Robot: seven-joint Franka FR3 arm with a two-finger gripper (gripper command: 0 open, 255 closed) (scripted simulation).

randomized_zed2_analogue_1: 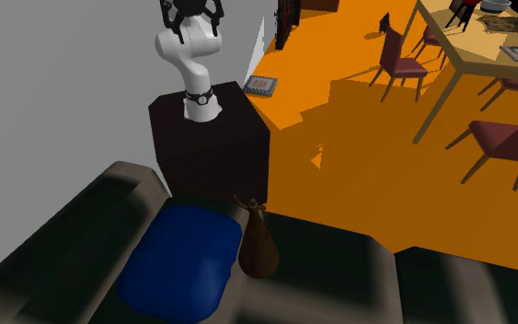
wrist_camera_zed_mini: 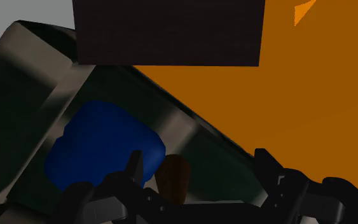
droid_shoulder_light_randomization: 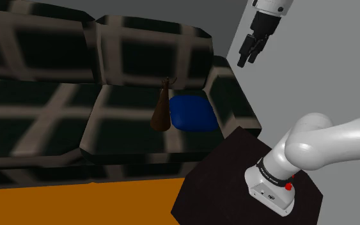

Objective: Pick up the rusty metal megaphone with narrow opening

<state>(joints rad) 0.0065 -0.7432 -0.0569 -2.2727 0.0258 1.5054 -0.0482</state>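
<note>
We see the megaphone (droid_shoulder_light_randomization: pixel 161 112) in dull rusty brown, matt and mottled, a blue cushion (droid_shoulder_light_randomization: pixel 193 112) smooth with a faint sheen, a sofa (droid_shoulder_light_randomization: pixel 38 108) in dark checked covering, the arm (droid_shoulder_light_randomization: pixel 332 140) glossy white, its gripper (droid_shoulder_light_randomization: pixel 245 61) matt black, the floor (droid_shoulder_light_randomization: pixel 76 201) flat matt orange.

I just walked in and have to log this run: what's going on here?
A white Franka arm on a dark box stand is after the rusty brown cone-shaped megaphone. The megaphone stands upright on the dark checked sofa, beside a blue cushion. The arm's black gripper hangs open well above the sofa, holding nothing, so the pick-up has not begun.
</note>
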